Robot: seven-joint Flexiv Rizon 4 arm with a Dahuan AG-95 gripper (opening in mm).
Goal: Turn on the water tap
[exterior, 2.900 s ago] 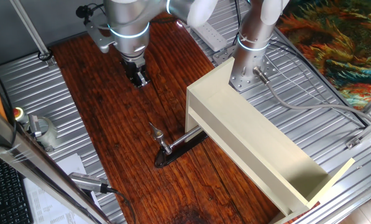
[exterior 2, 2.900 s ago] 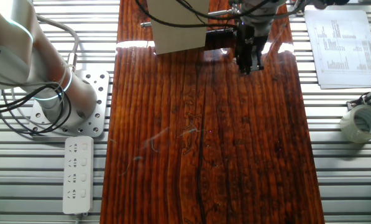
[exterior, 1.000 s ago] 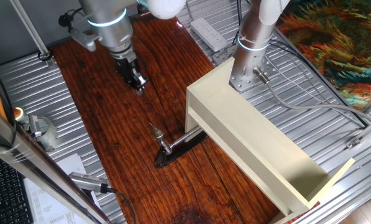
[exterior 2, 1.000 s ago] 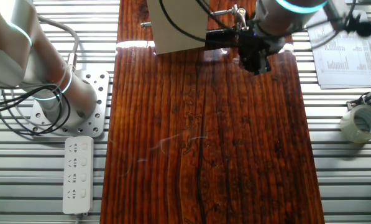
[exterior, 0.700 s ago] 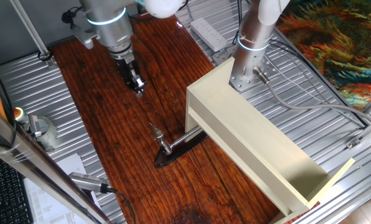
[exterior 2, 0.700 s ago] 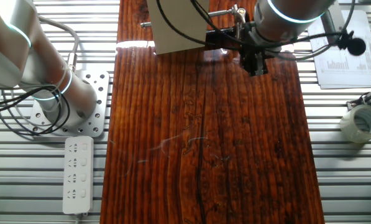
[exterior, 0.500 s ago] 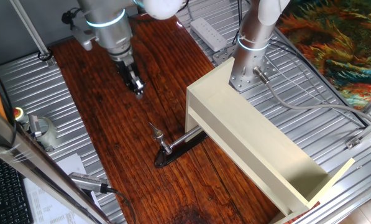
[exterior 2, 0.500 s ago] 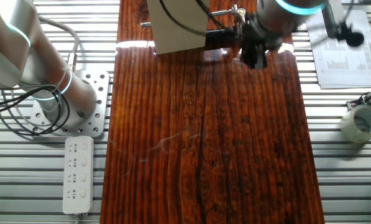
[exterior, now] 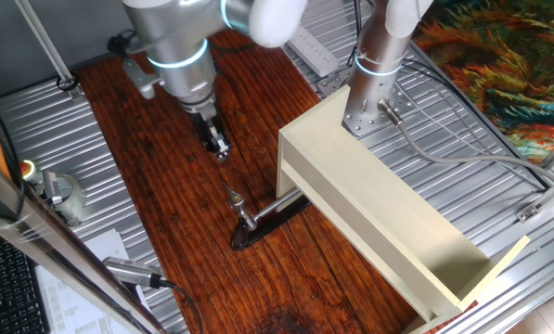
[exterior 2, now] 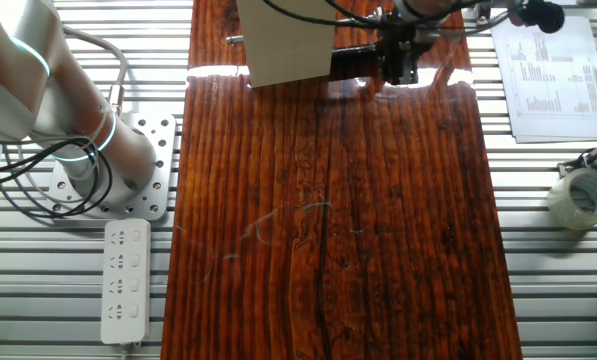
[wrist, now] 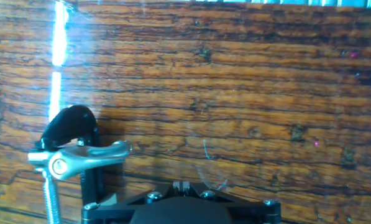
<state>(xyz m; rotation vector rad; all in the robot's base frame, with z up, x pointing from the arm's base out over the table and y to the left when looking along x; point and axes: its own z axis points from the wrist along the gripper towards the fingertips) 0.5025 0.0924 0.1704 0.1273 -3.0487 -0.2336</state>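
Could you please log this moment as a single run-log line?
phase: approach | pincer: above wooden tabletop, short of water tap, holding nothing | tap lever: untouched | pincer opening: unclear

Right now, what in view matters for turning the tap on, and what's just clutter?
Job:
small chrome water tap on a dark oval base plate
black two-finger gripper, above the tap, not touching

Lying about:
cream open box
white power strip
roll of clear tape
printed paper sheet
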